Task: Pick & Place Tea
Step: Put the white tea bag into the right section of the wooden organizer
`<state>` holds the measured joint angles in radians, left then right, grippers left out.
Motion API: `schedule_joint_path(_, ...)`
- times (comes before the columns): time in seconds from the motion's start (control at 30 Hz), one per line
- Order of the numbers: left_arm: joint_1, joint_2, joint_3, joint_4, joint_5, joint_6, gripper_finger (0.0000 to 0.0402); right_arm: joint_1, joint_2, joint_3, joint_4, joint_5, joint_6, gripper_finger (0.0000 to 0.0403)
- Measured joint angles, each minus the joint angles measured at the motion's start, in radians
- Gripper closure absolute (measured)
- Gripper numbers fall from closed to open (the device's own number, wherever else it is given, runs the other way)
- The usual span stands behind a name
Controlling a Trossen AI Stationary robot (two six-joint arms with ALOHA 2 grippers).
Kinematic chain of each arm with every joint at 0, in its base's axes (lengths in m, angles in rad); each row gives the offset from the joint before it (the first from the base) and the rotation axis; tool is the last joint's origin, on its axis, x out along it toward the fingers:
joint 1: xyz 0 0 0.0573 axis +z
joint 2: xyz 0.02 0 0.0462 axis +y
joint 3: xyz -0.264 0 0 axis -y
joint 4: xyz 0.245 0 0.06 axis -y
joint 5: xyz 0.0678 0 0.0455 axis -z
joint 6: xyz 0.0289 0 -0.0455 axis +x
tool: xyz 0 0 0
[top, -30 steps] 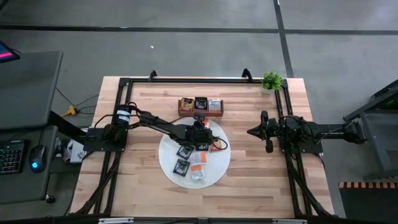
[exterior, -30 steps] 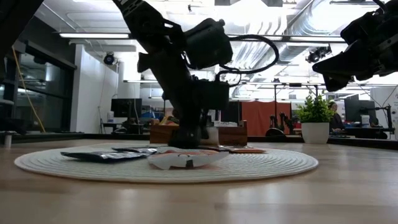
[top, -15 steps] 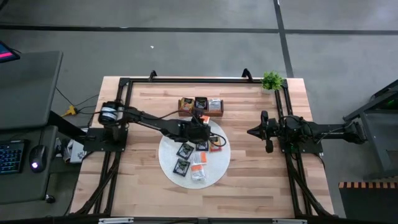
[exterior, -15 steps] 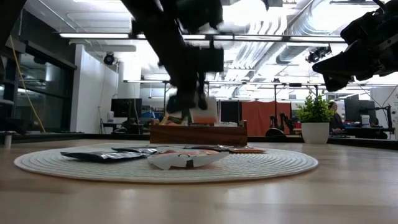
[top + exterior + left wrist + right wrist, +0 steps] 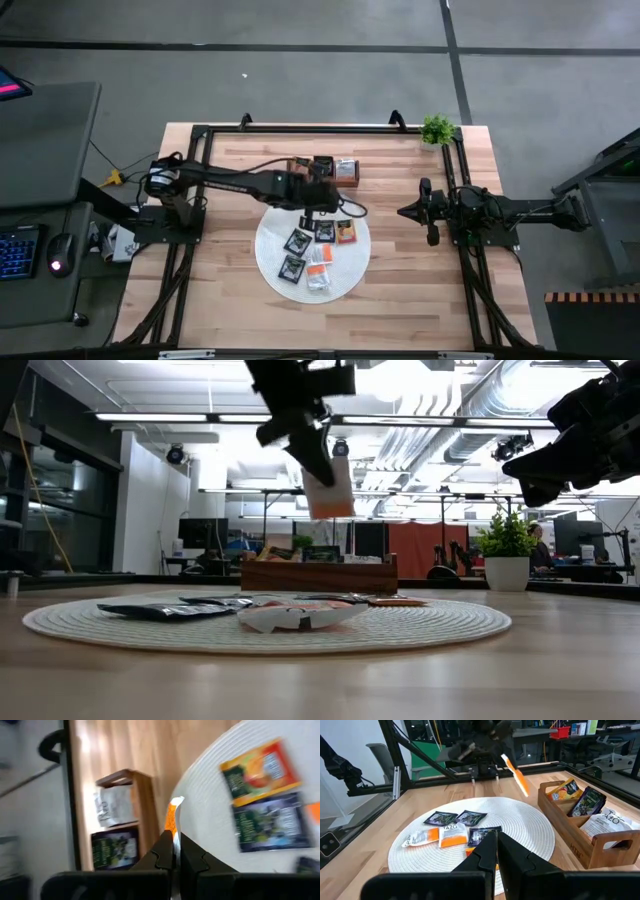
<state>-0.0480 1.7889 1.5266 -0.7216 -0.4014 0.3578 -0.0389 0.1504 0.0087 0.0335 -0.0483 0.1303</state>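
My left gripper (image 5: 312, 468) is shut on an orange-and-white tea sachet (image 5: 329, 497), high above the far part of the round white mat (image 5: 270, 232), close to the brown wooden tray (image 5: 322, 170). Several more sachets lie flat on the mat: black ones (image 5: 298, 242) (image 5: 291, 268), an orange one (image 5: 346, 233), and orange-and-white ones (image 5: 318, 258). The tray holds an orange (image 5: 561, 789), a black (image 5: 588, 801) and a white sachet (image 5: 607, 822), standing on edge. My right gripper (image 5: 432, 213) waits shut above the table's right side. My left gripper pinches the orange-and-white sachet between its two fingers at its upper edge (image 5: 316, 475). The fingers (image 5: 165, 851) come from above, slanting down. The sachet is lifted clear and hangs tilted below them, seen edge-on (image 5: 173, 817) in the left wrist view.
A small potted plant (image 5: 437, 129) stands at the table's far right corner. Black frame rails (image 5: 300, 129) run along the far edge and both sides. Bare wood (image 5: 400, 270) lies to the right of the mat.
My left gripper rose from the mat's far part with the orange-and-white sachet and moved toward the far edge and the tray. The sachet went from lying on the mat to hanging clear, well above the tray's height.
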Motion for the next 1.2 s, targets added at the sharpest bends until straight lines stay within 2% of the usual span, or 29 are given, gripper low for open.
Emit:
schedule_joint_path(0.17,0.021,0.000,0.069,-0.081,0.117,-0.063,0.0401,0.000,0.000,0.000,0.000,0.000,0.000,0.0391)
schedule_joint_path(0.4,0.041,0.000,0.087,-0.141,0.316,-0.165,0.0401,0.000,0.000,0.000,0.000,0.000,0.000,0.0391)
schedule_joint_path(0.57,0.045,0.000,0.087,-0.142,0.320,-0.190,0.0401,0.000,0.000,0.000,0.000,0.000,0.000,0.0391)
schedule_joint_path(0.8,0.104,0.017,0.089,-0.081,0.320,-0.174,0.0401,0.000,0.000,0.000,0.000,0.000,0.000,0.0391)
schedule_joint_path(1.0,0.163,0.039,0.092,-0.034,0.381,-0.163,0.0401,0.000,0.001,0.000,0.000,0.000,0.000,0.0391)
schedule_joint_path(1.1,0.193,0.077,0.118,-0.054,0.387,-0.155,0.0401,0.000,0.001,0.000,0.000,0.000,0.000,0.0391)
schedule_joint_path(1.2,0.224,0.126,0.201,-0.055,0.394,-0.154,0.0401,0.000,0.001,0.000,0.000,0.000,0.000,0.0391)
